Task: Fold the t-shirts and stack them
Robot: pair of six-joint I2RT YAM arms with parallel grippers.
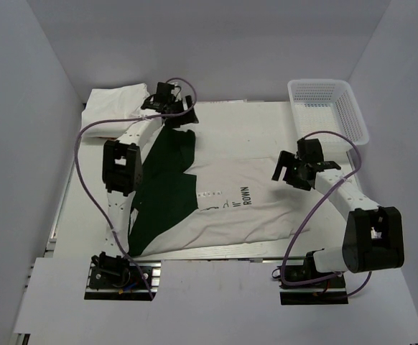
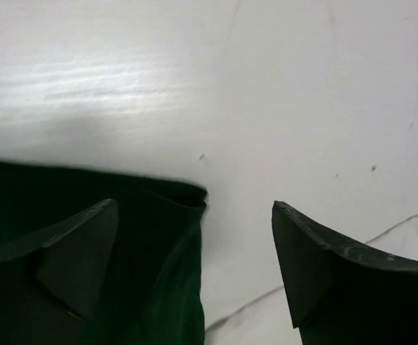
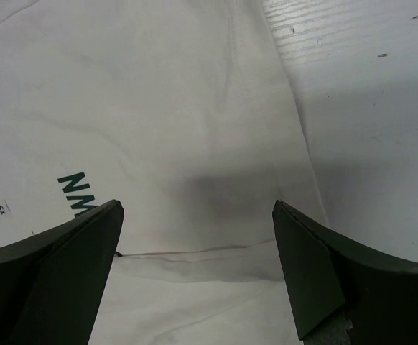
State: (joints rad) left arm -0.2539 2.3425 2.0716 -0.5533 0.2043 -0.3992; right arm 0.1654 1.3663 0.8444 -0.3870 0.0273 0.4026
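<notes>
A cream-white t-shirt (image 1: 230, 208) with dark green sleeves and black lettering lies spread across the table. Its far green sleeve (image 1: 173, 154) reaches toward the back. My left gripper (image 1: 172, 100) hovers open at that sleeve's far end. In the left wrist view the green sleeve edge (image 2: 159, 244) lies under the left finger, and the left gripper (image 2: 193, 203) holds nothing. My right gripper (image 1: 289, 172) hangs open over the shirt's right side. The right wrist view shows the right gripper (image 3: 197, 203) above cream cloth (image 3: 194, 108) with a fold line. White t-shirts (image 1: 112, 104) lie folded in a stack at the back left.
A white plastic lattice basket (image 1: 329, 108) stands at the back right corner. Bare white table (image 1: 238, 118) shows behind the shirt and table (image 3: 367, 108) to its right. Purple cables loop beside both arms. Grey walls close in on three sides.
</notes>
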